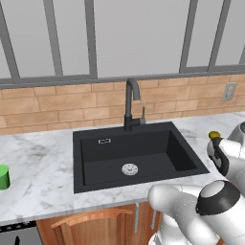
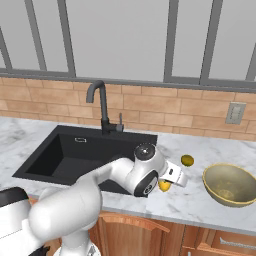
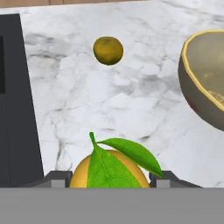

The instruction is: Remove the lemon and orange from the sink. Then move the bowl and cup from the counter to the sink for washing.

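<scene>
My gripper is shut on the lemon, a bright yellow-orange fruit with a green leaf, its fingertips at the fruit's two sides. In the right base view the lemon sits in the gripper low over the counter, just right of the black sink. The orange, duller and darker, lies on the marble beyond it, also seen from the bases as the orange. The golden-tan bowl stands to the right. The green cup stands far left of the sink.
A tall black faucet rises behind the basin, whose silver drain shows. A brick backsplash with a wall outlet runs along the back. Bare marble lies between the orange and the bowl.
</scene>
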